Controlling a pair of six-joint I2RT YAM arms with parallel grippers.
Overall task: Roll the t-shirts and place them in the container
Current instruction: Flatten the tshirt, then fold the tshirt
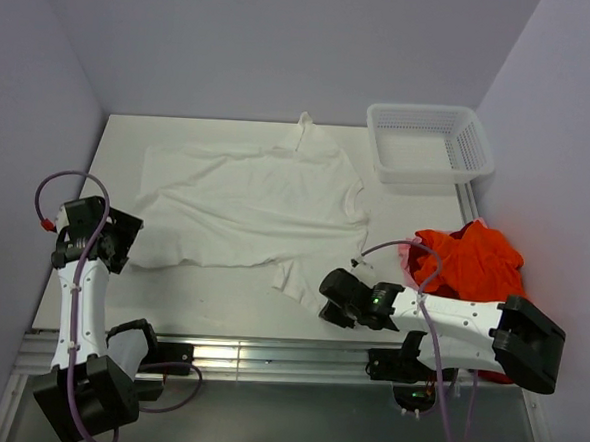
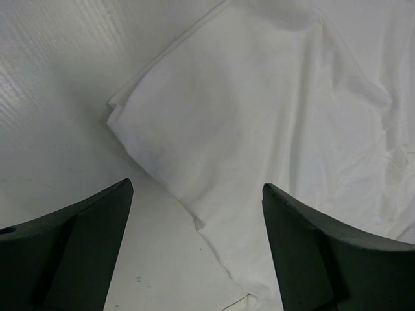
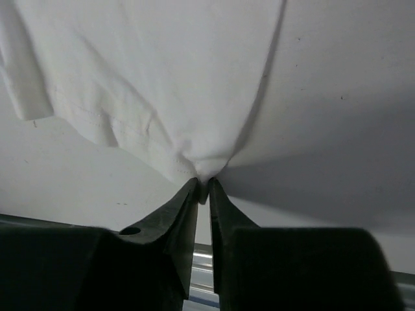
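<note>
A white t-shirt (image 1: 246,203) lies spread on the white table (image 1: 200,305). An orange-red t-shirt (image 1: 478,260) lies crumpled at the right edge. My right gripper (image 1: 323,288) is shut on the white shirt's near right corner; in the right wrist view the hem (image 3: 162,84) is pinched at my fingertips (image 3: 203,184) and lies in loose folds. My left gripper (image 1: 124,239) is open and empty at the shirt's near left corner. In the left wrist view the shirt's edge (image 2: 259,149) lies between and beyond my spread fingers (image 2: 84,240).
A white mesh basket (image 1: 428,141) stands at the back right. Walls close in on the left, back and right. A metal rail (image 1: 256,359) runs along the table's near edge. The right arm (image 1: 459,326) lies in front of the orange-red shirt.
</note>
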